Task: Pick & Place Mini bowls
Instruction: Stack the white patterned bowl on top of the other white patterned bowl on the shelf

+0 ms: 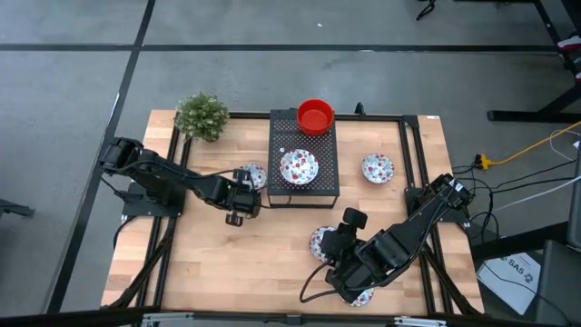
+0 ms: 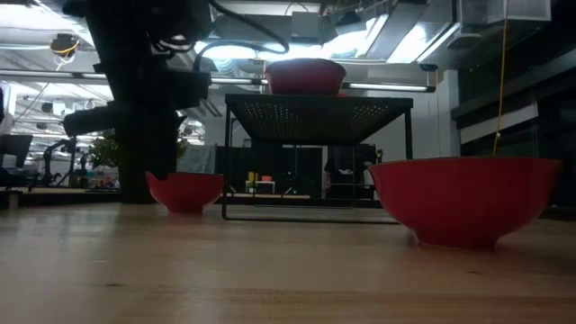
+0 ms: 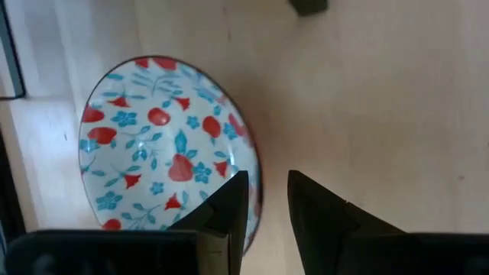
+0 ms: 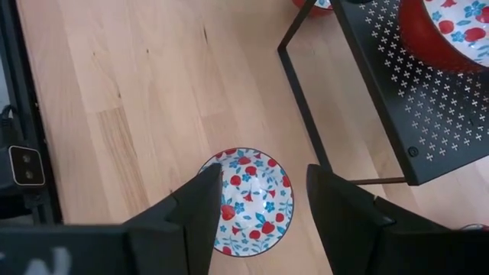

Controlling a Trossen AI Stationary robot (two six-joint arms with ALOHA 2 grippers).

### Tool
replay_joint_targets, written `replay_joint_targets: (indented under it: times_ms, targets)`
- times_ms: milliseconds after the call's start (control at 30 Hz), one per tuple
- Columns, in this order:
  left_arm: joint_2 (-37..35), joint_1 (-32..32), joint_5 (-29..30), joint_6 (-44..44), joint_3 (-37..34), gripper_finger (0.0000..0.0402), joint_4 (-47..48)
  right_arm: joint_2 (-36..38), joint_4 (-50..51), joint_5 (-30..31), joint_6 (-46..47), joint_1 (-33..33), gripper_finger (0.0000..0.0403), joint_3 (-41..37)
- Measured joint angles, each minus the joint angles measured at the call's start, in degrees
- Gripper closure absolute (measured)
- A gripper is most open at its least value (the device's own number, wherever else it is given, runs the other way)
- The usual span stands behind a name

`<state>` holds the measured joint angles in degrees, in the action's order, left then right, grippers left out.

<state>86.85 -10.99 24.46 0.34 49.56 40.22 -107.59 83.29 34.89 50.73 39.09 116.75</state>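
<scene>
My left gripper (image 3: 267,210) is open by a narrow gap and straddles the rim of a floral mini bowl (image 3: 164,145) (image 1: 254,175) that rests on the table left of the black box (image 1: 304,154). My right gripper (image 4: 263,202) is partly open, above another floral bowl (image 4: 252,200) (image 1: 320,243) on the table in front of the box. On the box's top stand a plain red bowl (image 1: 315,116) and a floral bowl (image 1: 299,167). A further floral bowl (image 1: 378,168) sits to the right of the box, and one (image 1: 363,296) shows partly under the right arm. My left gripper has one finger (image 3: 229,210) over the inside of the floral bowl's rim (image 3: 257,200) and the other outside it, coming from above. Bare table shows between the rim and the outer finger. I cannot tell whether either finger touches the bowl, which sits flat on the table.
A small green plant (image 1: 201,115) stands at the table's far left corner. The box is raised on thin black legs (image 2: 225,157), with room beneath it. In the low view two red-walled bowls (image 2: 184,191) (image 2: 463,200) rest on the wood. Black frame rails (image 1: 408,154) edge the table.
</scene>
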Motion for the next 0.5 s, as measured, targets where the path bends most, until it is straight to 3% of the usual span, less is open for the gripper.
replay_joint_targets:
  times_ms: [500]
  targets:
    - [0.02,3.74,-2.37,0.45,-3.08,0.0325,-4.31,0.00,0.61,0.02,0.19,-1.01,0.0212,0.00]
